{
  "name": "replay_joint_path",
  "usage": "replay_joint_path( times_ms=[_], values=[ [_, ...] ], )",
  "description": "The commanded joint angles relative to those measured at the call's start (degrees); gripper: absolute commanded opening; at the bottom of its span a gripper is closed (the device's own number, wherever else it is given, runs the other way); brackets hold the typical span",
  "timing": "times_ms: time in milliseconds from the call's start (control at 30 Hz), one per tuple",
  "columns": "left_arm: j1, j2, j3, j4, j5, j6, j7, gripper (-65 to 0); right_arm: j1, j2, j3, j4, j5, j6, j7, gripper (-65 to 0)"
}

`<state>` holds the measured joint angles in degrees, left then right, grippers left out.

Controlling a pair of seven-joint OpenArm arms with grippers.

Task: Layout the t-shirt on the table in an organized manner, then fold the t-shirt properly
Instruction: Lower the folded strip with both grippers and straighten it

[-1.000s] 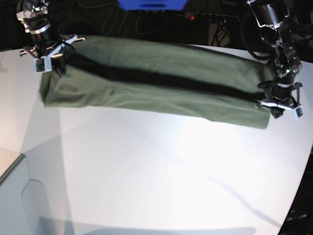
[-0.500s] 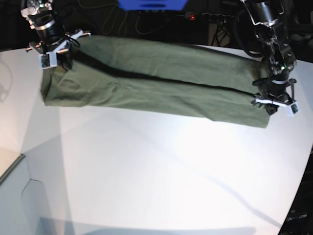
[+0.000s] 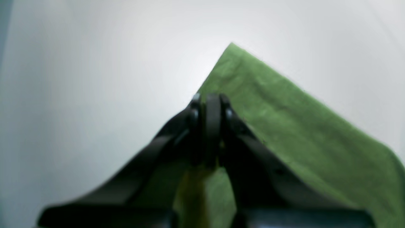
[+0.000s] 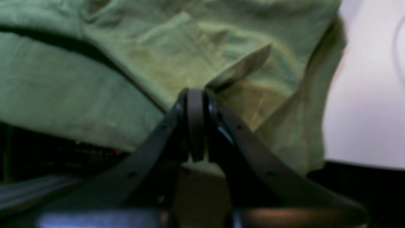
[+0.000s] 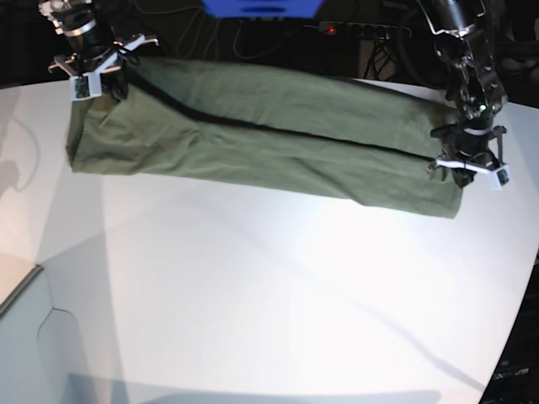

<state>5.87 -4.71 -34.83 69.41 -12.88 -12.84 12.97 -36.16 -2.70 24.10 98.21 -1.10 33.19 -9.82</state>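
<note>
The olive-green t-shirt hangs stretched as a long folded band over the far part of the white table, its lower edge draping down to the tabletop. My left gripper is shut on the band's right end, and my right gripper is shut on its left end. In the left wrist view the closed gripper pinches the t-shirt near a corner, above the table. The right wrist view has that gripper clamped on bunched t-shirt cloth.
Behind the table's curved far edge lie a blue object, a power strip with a red light and cables in the dark. At the near left the table's edge meets a lower grey surface.
Both grippers have lowered and drawn back toward the far edge with the shirt ends. The dark fold line across the band has thinned.
</note>
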Motion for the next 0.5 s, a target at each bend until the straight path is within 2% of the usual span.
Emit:
replay_joint_path(
  times_ms=[0, 367, 467],
  values=[
    [-0.37, -0.52, -0.12, 0.79, -0.26, -0.21, -1.41, -64.9, 0.78, 0.37, 0.30, -0.59, 0.71, 0.88, 1.34, -65.0],
    [0.86, -0.61, -0.12, 0.44, -0.17, -0.21, -0.88, -64.4, 8.95, 4.06, 0.03, -14.92, 0.71, 0.88, 1.25, -65.0],
    [0.86, -0.61, -0.12, 0.44, 0.01, -0.21, -0.88, -59.2, 11.85, 6.17, -0.05, -19.93, 0.71, 0.88, 1.25, -65.0]
  ],
)
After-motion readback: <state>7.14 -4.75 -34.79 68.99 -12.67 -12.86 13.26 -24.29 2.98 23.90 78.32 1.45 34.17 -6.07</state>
